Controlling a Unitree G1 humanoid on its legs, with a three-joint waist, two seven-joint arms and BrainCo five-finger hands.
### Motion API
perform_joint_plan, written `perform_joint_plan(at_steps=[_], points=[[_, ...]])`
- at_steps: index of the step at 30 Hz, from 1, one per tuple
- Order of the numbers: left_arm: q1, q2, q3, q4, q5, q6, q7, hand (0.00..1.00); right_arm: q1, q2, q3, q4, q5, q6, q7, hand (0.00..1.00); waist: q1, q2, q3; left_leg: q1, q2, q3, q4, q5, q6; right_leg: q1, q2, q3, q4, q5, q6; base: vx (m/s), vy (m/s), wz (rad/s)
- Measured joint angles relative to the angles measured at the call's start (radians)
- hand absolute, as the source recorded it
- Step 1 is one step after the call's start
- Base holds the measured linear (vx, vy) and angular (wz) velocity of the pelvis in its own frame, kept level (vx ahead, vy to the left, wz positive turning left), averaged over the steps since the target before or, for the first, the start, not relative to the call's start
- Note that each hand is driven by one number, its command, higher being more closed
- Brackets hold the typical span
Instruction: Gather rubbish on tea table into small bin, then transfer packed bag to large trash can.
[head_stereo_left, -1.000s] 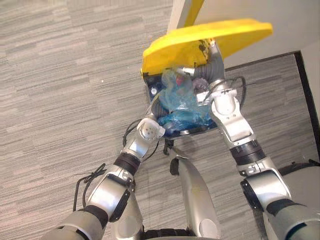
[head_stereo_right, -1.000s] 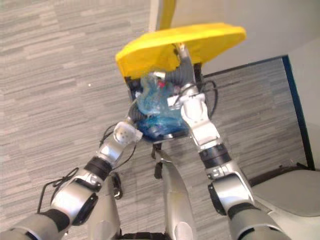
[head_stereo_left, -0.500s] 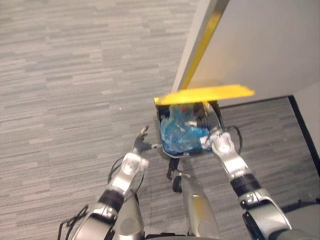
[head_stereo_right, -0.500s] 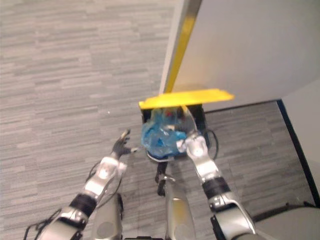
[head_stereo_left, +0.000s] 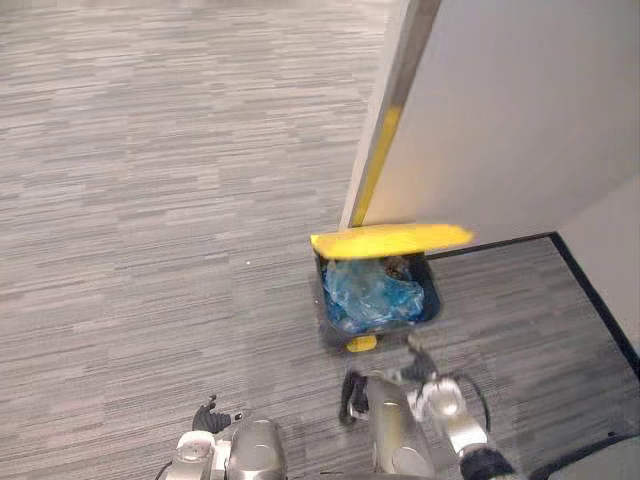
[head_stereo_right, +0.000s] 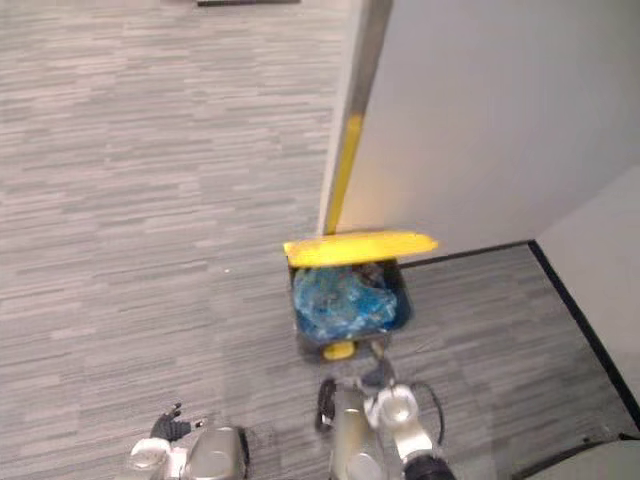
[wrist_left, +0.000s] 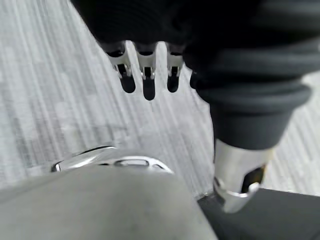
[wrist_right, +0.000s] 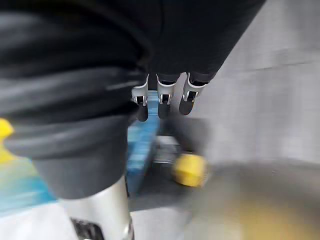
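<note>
Grey striped carpet (head_stereo_left: 150, 200) covers the floor, and a big pale wall (head_stereo_left: 500, 120) stands on it with a yellow strip (head_stereo_left: 378, 165) running down its edge. At the foot of that wall sits the large trash can (head_stereo_left: 432, 298), dark on its sides. Its yellow lid (head_stereo_left: 390, 240) is up, so the inside can be seen. The blue bag (head_stereo_left: 370, 292) lies inside the can, crumpled and puffy, and it fills most of the space under the lid. A small yellow pedal (head_stereo_left: 361, 343) sticks out at the front of the can, down by the floor. The right hand (head_stereo_left: 424, 375) is low over the carpet, near the front of the can and just past the pedal, but it does not touch the can or the bag. In the right wrist view its fingers (wrist_right: 163, 102) are straight and loose, with nothing between them, and the blue bag and the yellow pedal show beyond them. The left hand (head_stereo_left: 207, 418) is well apart from the can, low over the bare carpet. In the left wrist view its fingers (wrist_left: 145, 80) also hang straight and loose over the carpet, and they hold nothing.
</note>
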Motion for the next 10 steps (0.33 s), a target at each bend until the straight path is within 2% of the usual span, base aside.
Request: perform_joint_plan(at_steps=[1, 2, 3, 4, 5, 6, 7, 8, 10], points=[[0.000, -0.008, 0.011, 0.003, 0.001, 0.005, 0.001, 0.00, -0.004, 0.000, -0.012, 0.013, -0.001, -0.002, 0.000, 0.00, -0.004, 0.011, -0.006, -0.001, 0.006, 0.002, -0.004, 0.003, -0.003, 0.017, 0.014, -0.004, -0.039, -0.007, 0.012, 0.00, -0.118, -0.37], [0.004, -0.034, 0.033, 0.012, 0.004, 0.008, 0.002, 0.00, -0.004, -0.001, -0.031, 0.055, -0.005, 0.001, -0.006, 0.00, 0.006, 0.039, -0.041, 0.002, 0.043, 0.011, -0.057, 0.033, 0.001, 0.065, 0.064, -0.008, -0.174, -0.019, 0.001, 0.00, -0.084, -0.39], [0.009, -0.040, 0.046, 0.011, 0.006, 0.006, 0.002, 0.00, -0.001, -0.002, -0.038, 0.069, -0.005, 0.004, -0.007, 0.00, 0.010, 0.045, -0.053, 0.003, 0.049, 0.028, -0.080, 0.051, -0.007, 0.064, 0.063, -0.007, -0.188, -0.038, -0.016, 0.00, -0.144, -0.30], [0.010, -0.040, 0.085, 0.013, 0.007, 0.005, 0.005, 0.00, 0.002, 0.021, -0.064, 0.103, 0.001, 0.004, -0.017, 0.00, 0.004, -0.002, -0.090, 0.013, 0.002, 0.041, -0.127, 0.090, -0.026, 0.089, 0.013, -0.028, -0.213, -0.105, -0.059, -0.01, -0.189, -0.06], [-0.003, -0.063, 0.089, 0.030, 0.007, 0.005, 0.004, 0.00, -0.002, 0.023, -0.088, 0.143, 0.004, 0.008, -0.022, 0.00, 0.002, 0.017, -0.105, 0.027, 0.004, 0.040, -0.170, 0.109, -0.024, 0.112, 0.033, -0.038, -0.282, -0.090, -0.104, -0.03, -0.145, -0.06], [-0.008, -0.100, 0.089, 0.044, 0.006, 0.004, 0.004, 0.00, -0.005, 0.009, -0.109, 0.178, 0.004, 0.010, -0.027, 0.00, 0.003, 0.047, -0.130, 0.041, 0.011, 0.038, -0.231, 0.138, -0.011, 0.132, 0.057, -0.041, -0.358, -0.053, -0.101, -0.04, -0.060, -0.15], [-0.008, -0.116, 0.087, 0.052, 0.006, 0.003, 0.004, 0.00, -0.008, 0.004, -0.118, 0.191, 0.004, 0.010, -0.028, 0.00, 0.004, 0.053, -0.142, 0.042, 0.010, 0.039, -0.255, 0.152, -0.005, 0.134, 0.063, -0.040, -0.387, -0.040, -0.096, -0.03, 0.015, -0.11], [-0.009, -0.146, 0.087, 0.068, 0.013, 0.003, 0.001, 0.00, -0.017, -0.003, -0.135, 0.218, 0.007, 0.014, -0.033, 0.00, 0.002, 0.072, -0.165, 0.049, 0.004, 0.038, -0.307, 0.180, 0.004, 0.137, 0.072, -0.037, -0.431, -0.013, -0.091, 0.00, 0.049, -0.04], [-0.013, -0.155, 0.084, 0.087, 0.013, 0.004, 0.000, 0.00, -0.023, -0.010, -0.165, 0.248, 0.013, 0.020, -0.037, 0.00, -0.001, 0.090, -0.174, 0.088, -0.005, 0.039, -0.380, 0.217, 0.012, 0.172, 0.082, -0.036, -0.503, 0.026, -0.083, 0.01, 0.055, -0.04]])
